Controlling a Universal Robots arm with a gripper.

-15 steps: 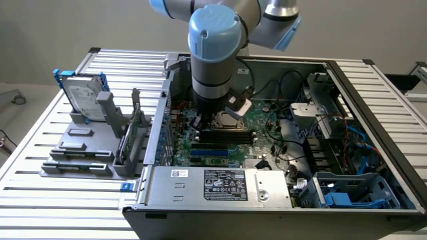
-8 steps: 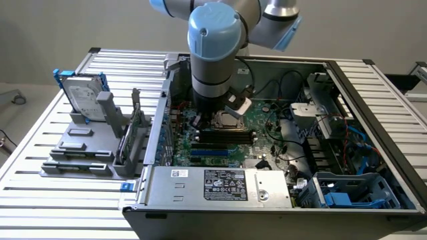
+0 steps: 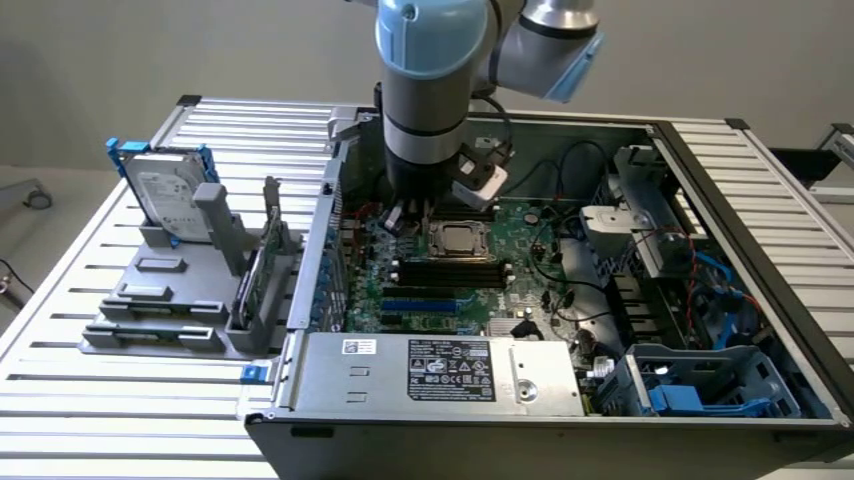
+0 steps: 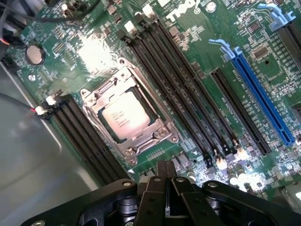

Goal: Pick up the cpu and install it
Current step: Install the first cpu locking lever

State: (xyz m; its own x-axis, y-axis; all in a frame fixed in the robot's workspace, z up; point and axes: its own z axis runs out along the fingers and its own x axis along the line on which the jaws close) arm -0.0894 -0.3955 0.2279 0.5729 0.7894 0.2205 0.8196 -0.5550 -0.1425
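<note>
Silvery and pale, the cpu lies flat inside the metal-framed socket on the green motherboard, its top catching the light in the wrist view; in the exterior view the same chip sits at the middle of the board inside the open computer case. The gripper hovers just beside the socket with its jaws pressed together and nothing between them, so the chip is not being carried. The arm reaches down into the case from above, its tip close over the board at the socket's edge. Judged from how things lie, the pick and the placing look done and the work stands at the seating stage: the chip appears to rest within the frame, though whether it is fully settled on the contacts cannot be told from here. Any further touch would call for a light, square approach, since the chip is thin and the black memory slots stand close on both sides of the frame. On the slatted table at the exterior view's left, a hard drive stands upright in a grey holder, well apart from the work.
</note>
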